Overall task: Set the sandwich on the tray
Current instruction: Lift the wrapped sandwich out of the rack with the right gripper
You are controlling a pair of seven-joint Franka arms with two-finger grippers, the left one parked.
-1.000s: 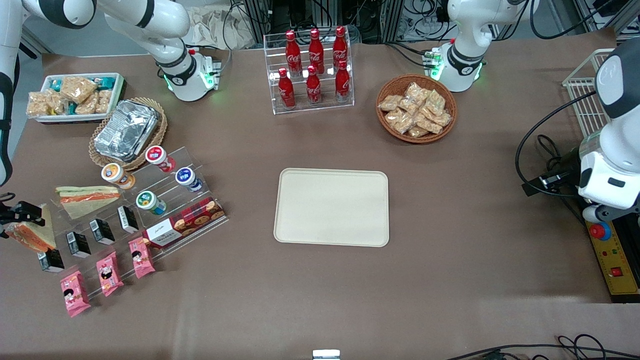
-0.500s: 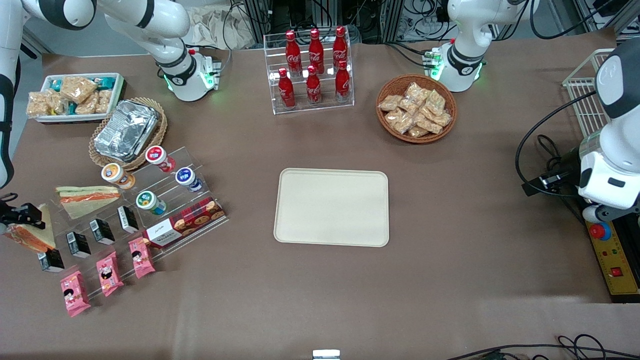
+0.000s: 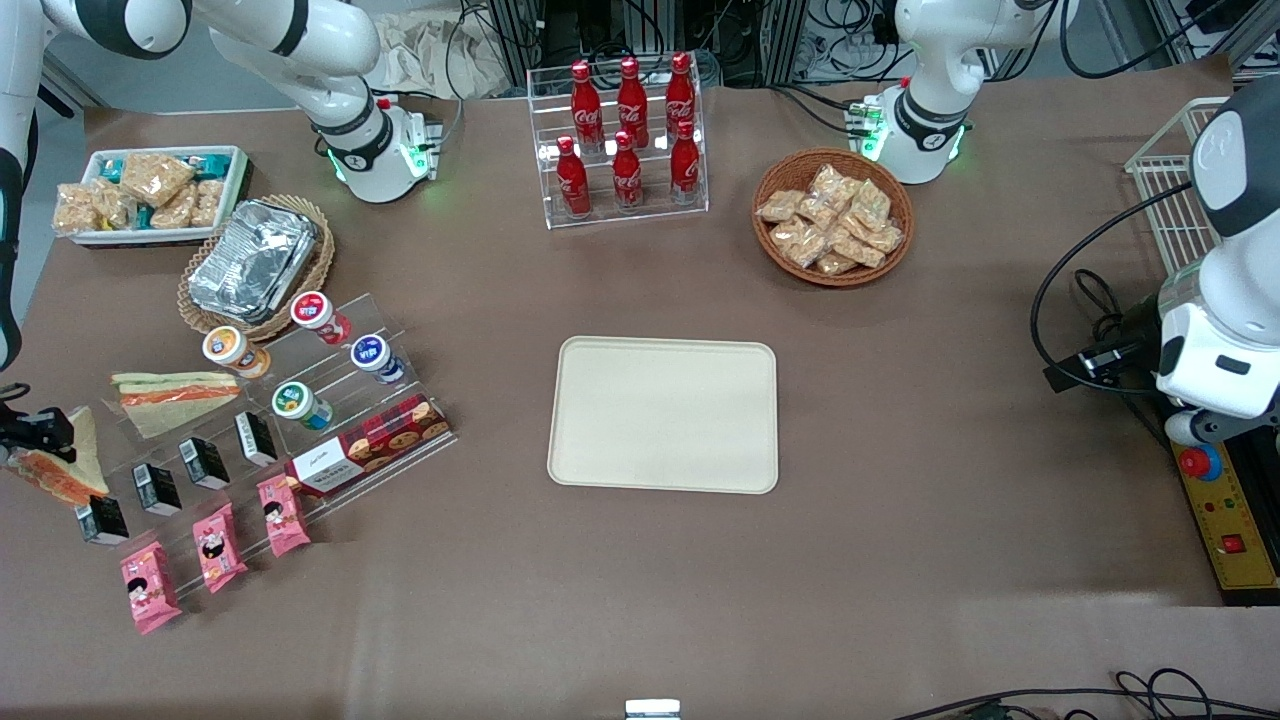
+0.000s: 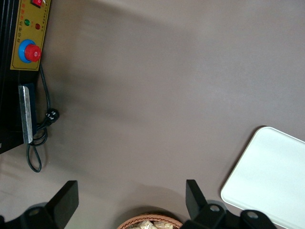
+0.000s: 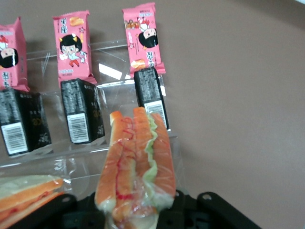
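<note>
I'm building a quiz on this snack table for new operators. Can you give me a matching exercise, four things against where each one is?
Things:
1. sandwich
2. tray
3. cola bottles
4. foil containers

Places:
A. in a clear tiered rack
B. stacked in a wicker basket
C. held in the tool at the working arm's end of the table
D. flat on the brown table, mid-table, nothing on it

Pairs: 1-C, 2-D, 3-A, 4-B
</note>
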